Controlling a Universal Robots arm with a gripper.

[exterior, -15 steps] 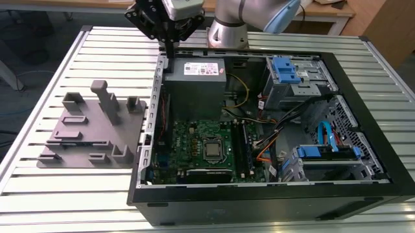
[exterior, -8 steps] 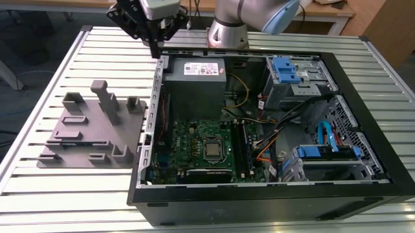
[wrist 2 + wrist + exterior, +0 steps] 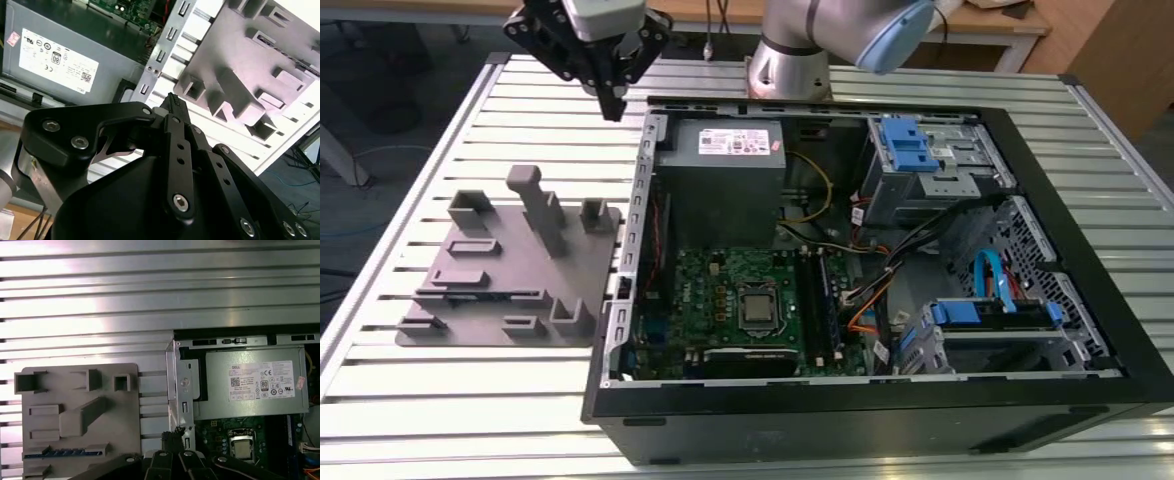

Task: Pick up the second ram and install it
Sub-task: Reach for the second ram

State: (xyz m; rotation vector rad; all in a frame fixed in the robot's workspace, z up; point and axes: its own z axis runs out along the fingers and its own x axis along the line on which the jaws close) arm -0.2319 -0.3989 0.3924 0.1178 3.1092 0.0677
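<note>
We find the moulded tray [image 3: 494, 285] on the slatted table [image 3: 454, 420], at the exterior view's left — the computer case [image 3: 854, 425] just right of it, the gripper [image 3: 611, 108] upper left.

The arm [image 3: 787, 45] is showing brushed silver-grey tubing with a light blue joint cap [image 3: 897, 30] and a pale wrist block [image 3: 604, 15]. The pincer [image 3: 611, 100] is presenting matte black angular linkages, and in the second wrist view silver socket-head screws [image 3: 180, 201] are glinting along its bars.
</note>
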